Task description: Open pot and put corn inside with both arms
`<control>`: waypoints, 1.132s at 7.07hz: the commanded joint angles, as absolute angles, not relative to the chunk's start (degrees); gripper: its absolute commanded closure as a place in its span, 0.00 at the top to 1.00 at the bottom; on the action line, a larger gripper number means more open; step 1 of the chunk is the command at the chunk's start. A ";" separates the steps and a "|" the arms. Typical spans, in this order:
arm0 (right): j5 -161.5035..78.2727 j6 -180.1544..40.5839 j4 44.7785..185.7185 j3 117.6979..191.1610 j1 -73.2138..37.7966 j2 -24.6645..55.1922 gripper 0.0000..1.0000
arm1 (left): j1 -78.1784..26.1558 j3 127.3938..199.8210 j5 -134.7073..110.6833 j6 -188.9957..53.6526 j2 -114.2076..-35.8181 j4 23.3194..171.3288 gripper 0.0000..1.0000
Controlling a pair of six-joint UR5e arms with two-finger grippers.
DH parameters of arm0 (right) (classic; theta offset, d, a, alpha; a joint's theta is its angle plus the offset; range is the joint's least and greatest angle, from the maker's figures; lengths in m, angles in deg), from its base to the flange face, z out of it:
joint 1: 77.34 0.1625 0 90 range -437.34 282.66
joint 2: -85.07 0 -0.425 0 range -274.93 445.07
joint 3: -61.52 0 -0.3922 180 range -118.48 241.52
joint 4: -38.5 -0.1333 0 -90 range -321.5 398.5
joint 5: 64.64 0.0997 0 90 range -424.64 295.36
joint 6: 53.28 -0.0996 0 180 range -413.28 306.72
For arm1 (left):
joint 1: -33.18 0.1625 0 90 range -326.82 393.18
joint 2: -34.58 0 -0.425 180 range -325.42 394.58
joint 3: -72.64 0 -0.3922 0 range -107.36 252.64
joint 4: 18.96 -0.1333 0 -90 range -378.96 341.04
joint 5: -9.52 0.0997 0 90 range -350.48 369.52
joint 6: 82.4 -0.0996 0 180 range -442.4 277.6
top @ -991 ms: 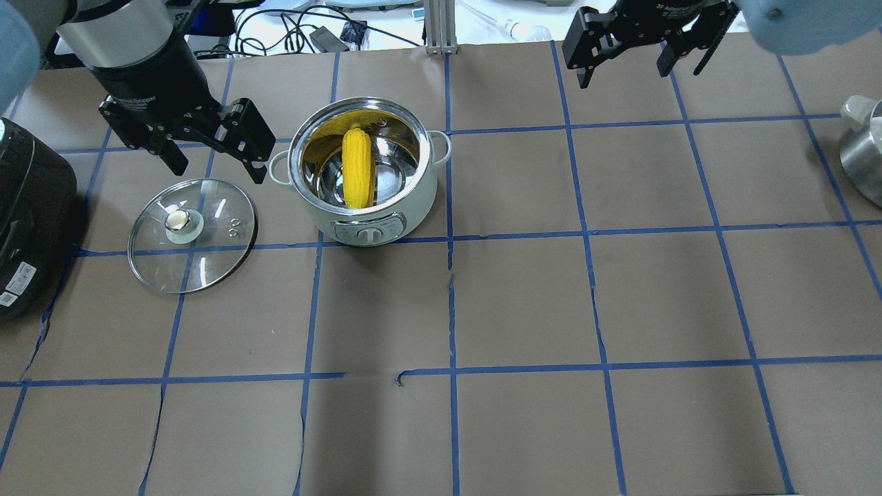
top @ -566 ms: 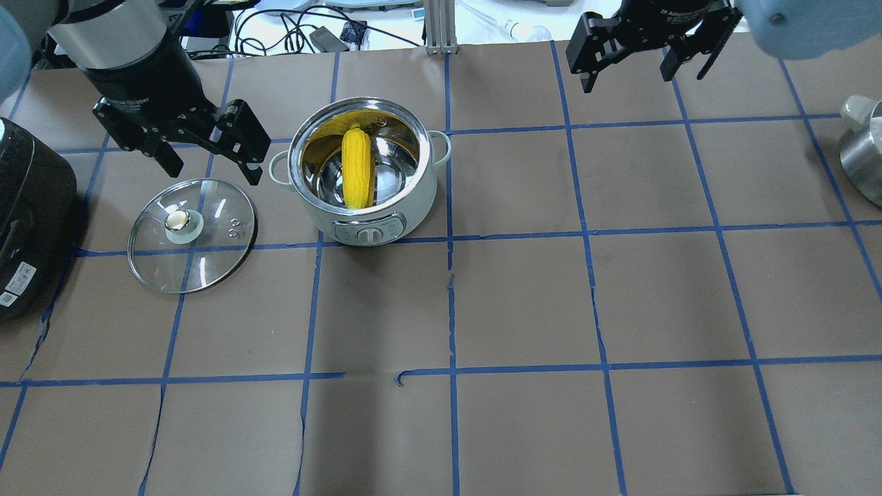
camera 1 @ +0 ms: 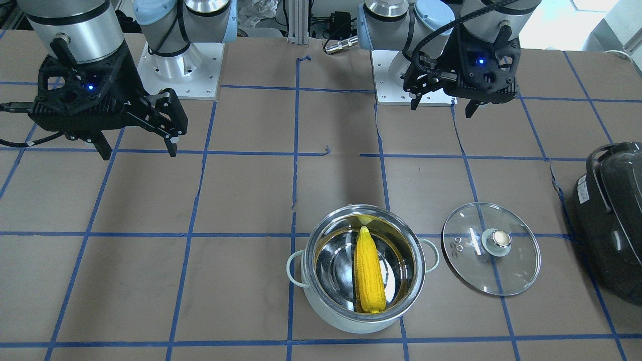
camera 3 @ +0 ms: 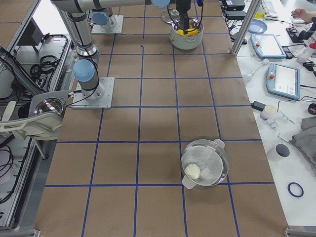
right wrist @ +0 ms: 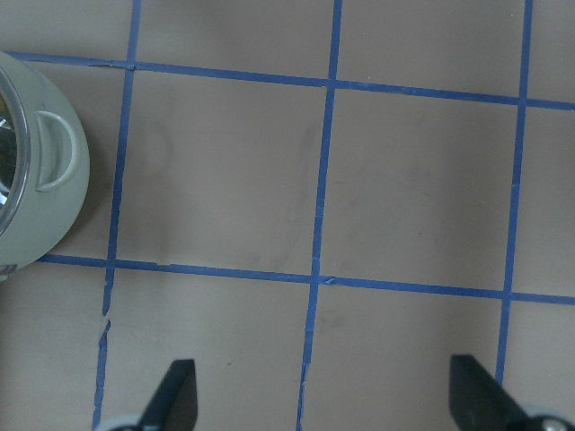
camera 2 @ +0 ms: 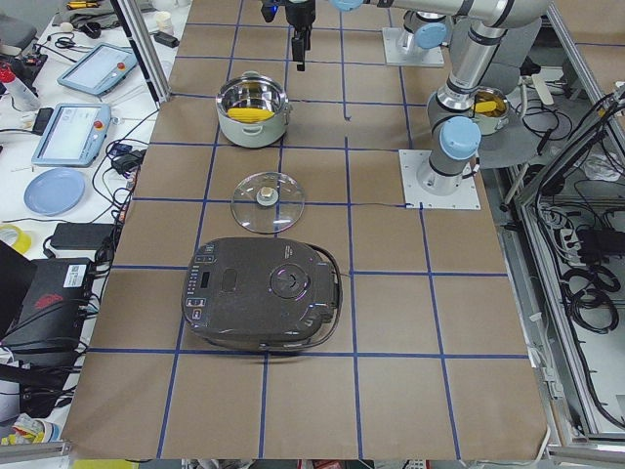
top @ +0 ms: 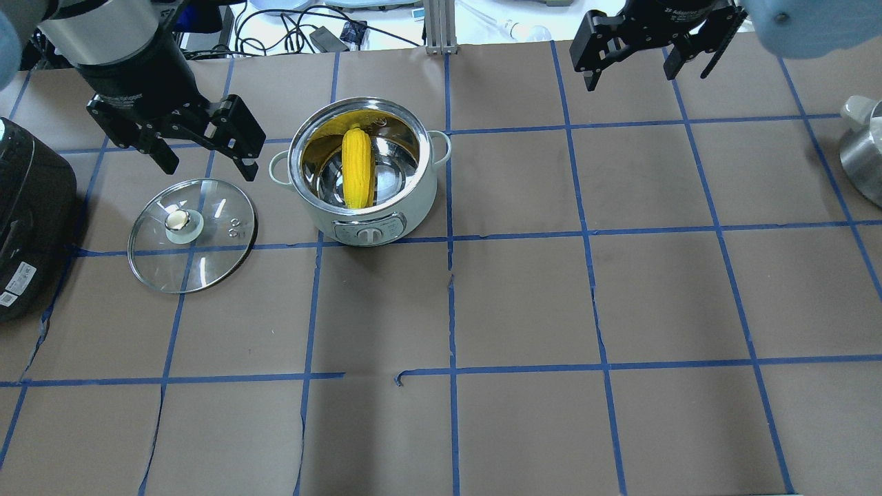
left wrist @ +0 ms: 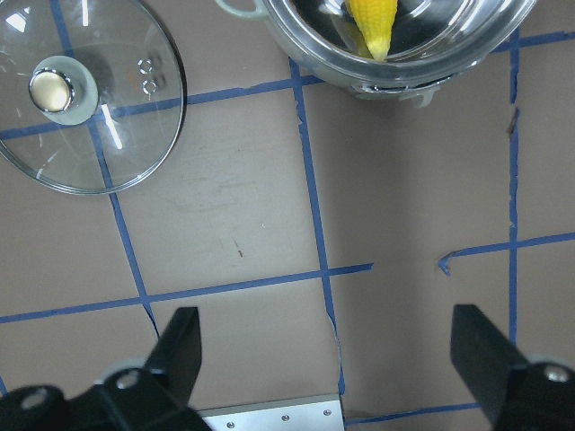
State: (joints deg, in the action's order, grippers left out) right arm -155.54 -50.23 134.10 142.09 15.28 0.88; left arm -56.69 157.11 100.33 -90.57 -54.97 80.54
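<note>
Both grippers have hardly moved since a second ago, while the pot, corn and lid lie exactly where they lay before. Left gripper (top: 208, 167): fingers spread wide apart, holding nothing, hanging above the bench (top: 524, 303) on the robot's left side; the front-facing view places it near the robot's edge of the bench, well apart from the pot. Right gripper (top: 637, 79): likewise spread apart and empty, raised over the robot's right half of the bench, also near the robot's edge. Pot (top: 413, 210): uncovered, upright, standing close to the edge opposite the robot and somewhat to the robot's left of the midline, with its two loop handles pointing toward the bench ends. Corn (top: 357, 169): inside the pot, lying across the shiny floor, pointed end toward the robot's edge and thick end toward the opposite edge, its yellow mirrored in the steel wall. Lid (top: 207, 241): flat on the bench, knob (top: 178, 220) up, just beside the pot on the robot's left and not touching it. Black appliance (top: 31, 220): at the left end of the bench. Second steel vessel (top: 861, 155): at the right end.
</note>
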 commanded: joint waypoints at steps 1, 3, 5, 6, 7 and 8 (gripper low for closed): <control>-155.61 -50.21 135.00 142.12 15.21 0.87 1.00 | -56.12 157.19 100.23 -90.58 -54.98 80.54 1.00; -155.52 -50.21 134.23 142.12 15.21 0.79 1.00 | -55.32 157.10 100.49 -90.66 -54.89 80.54 1.00; -155.34 -50.21 131.14 142.03 15.21 0.44 1.00 | -55.23 157.28 100.40 -90.66 -54.89 80.54 1.00; -155.51 -50.21 131.14 142.12 15.21 0.43 1.00 | -55.23 157.28 100.40 -90.66 -54.89 80.54 1.00; -155.60 -50.21 131.66 142.12 15.21 0.43 1.00 | -55.15 157.36 100.31 -90.66 -54.89 80.54 1.00; -155.60 -50.38 131.75 142.12 15.21 0.43 1.00 | -55.15 157.02 100.49 -90.66 -54.89 80.54 1.00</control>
